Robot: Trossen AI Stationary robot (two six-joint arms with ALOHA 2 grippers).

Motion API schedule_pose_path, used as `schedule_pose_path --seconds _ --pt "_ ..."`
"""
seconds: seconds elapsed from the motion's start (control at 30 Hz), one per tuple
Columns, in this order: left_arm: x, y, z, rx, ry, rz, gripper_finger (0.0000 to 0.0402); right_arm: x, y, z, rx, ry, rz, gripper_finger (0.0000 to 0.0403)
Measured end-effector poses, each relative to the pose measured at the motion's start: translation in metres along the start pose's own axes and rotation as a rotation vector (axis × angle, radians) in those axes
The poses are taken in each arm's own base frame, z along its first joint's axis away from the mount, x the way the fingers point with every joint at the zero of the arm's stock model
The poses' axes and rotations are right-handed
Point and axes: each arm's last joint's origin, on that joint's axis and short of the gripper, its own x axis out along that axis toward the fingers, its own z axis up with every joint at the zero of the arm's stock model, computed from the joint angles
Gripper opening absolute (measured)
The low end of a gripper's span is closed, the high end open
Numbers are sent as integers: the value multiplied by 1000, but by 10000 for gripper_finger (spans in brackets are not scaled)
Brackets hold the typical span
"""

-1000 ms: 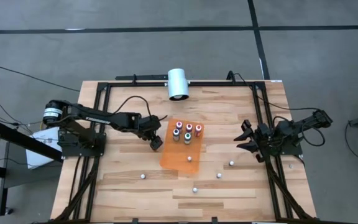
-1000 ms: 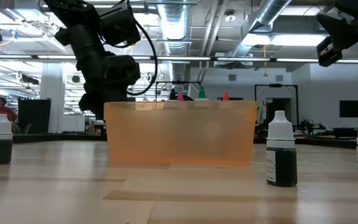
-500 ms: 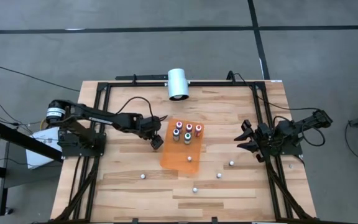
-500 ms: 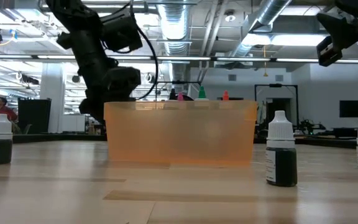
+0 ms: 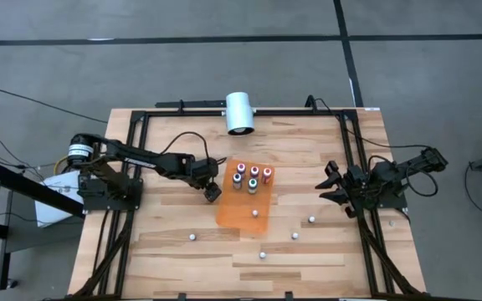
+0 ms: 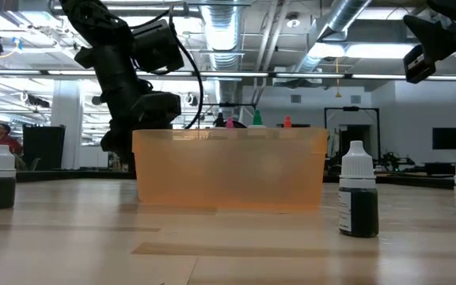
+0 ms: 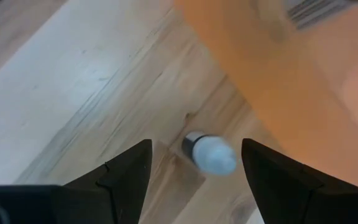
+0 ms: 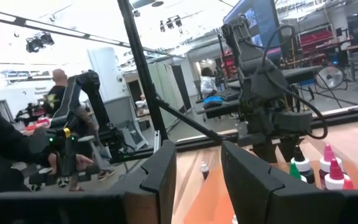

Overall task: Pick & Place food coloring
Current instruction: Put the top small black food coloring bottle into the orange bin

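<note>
Orange tray point(image 5: 239, 209) already holds several food coloring bottles point(image 5: 252, 177), with more scattered on the table point(image 5: 166, 251). Left gripper point(image 7: 191, 163), jaws spread, hovers over a loose bottle point(image 7: 209, 152) beside the tray; an off-centre descent could topple it. Right gripper point(image 5: 331, 186) waits aside, fingers apart.

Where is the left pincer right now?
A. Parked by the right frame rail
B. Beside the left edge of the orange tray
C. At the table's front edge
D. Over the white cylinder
B: the high view shows the left pincer hanging open next to the orange tray's left edge, with nothing held between its fingers.
</note>
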Motion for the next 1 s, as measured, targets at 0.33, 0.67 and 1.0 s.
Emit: schedule_pose_path --seconds 0.33,0.67,1.0 --pt "0 0 2 3 -42 23 240 0 0 1 1 -6 1 116" --pt "0 0 2 17 -43 24 240 0 0 1 2 -13 3 116" --pt "0 0 2 30 -43 24 240 0 0 1 10 -13 2 116"
